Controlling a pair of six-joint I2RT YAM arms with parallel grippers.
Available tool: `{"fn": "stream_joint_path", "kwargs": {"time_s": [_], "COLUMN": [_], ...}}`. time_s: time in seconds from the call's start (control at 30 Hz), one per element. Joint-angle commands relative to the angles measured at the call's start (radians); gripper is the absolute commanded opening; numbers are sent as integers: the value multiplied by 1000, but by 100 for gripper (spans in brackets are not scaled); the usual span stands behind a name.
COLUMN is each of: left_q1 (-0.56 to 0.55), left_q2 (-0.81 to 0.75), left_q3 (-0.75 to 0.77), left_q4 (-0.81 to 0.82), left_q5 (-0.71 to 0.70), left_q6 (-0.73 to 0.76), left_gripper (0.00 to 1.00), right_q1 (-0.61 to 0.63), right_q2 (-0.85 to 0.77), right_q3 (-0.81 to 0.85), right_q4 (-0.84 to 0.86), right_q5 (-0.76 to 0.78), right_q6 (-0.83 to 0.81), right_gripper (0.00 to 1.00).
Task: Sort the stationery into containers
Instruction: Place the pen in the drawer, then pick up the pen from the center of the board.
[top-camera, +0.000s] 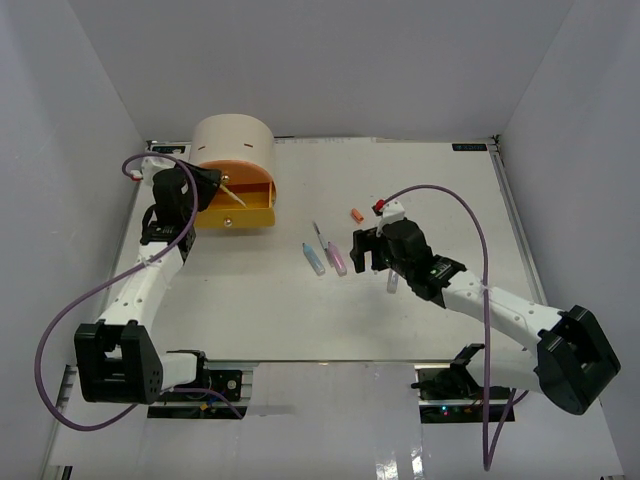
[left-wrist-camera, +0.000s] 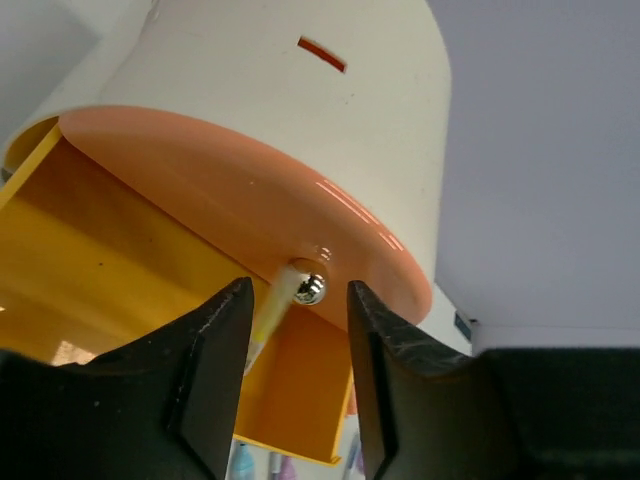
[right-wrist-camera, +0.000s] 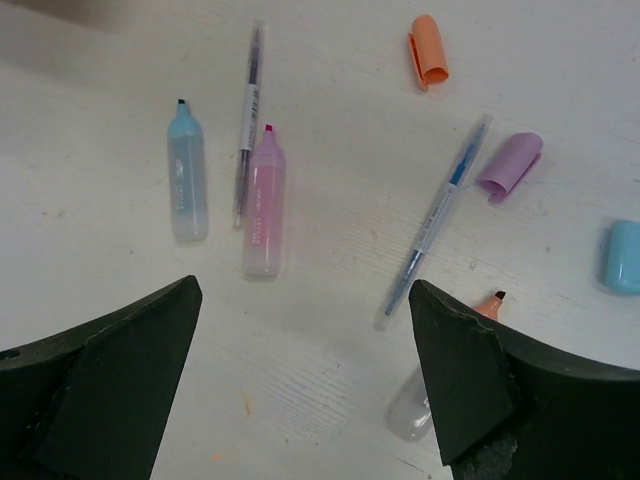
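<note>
While the left claw (left-wrist-camera: 297, 300) gapes around the knob (left-wrist-camera: 309, 288), the right claw (right-wrist-camera: 305, 292) hovers wide, empty.

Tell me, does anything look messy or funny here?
Yes, lids have come off. The orange cap, purple cap and blue cap lie loose on the table, apart from the bare-tipped blue highlighter and pink highlighter. The yellow drawer also hangs open.

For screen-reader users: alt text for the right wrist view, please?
The open right hand hovers over a white table holding stationery: a blue highlighter, a pink highlighter, a thin pen between them, and a blue pen. An orange cap, a purple cap and a blue cap lie loose nearby; an orange highlighter is partly hidden by one finger.
</note>
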Motion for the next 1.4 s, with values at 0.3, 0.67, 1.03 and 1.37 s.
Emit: {"fn": "stream_joint_path", "kwargs": {"time_s": [0.3, 0.67, 1.03, 1.37], "left_q1": [17, 17, 0, -225], "left_q2": [-32, -87, -134, -72], "left_q3": [122, 265, 293, 339], "left_q4": [-178, -455, -542, -522], "left_q5": [-58, 61, 370, 362], "left_q6": [168, 481, 477, 375], "left_gripper": [92, 98, 98, 98], "right_q1": [-15, -38, -55, -50], "right_q2": [195, 396, 482, 264], "right_q3": [83, 164, 155, 83], "right_q4": [-94, -130, -130, -157], "right_q5": [186, 209, 241, 317], "right_q6": [62, 144, 191, 198], "right_gripper": [95, 62, 26, 8]}}
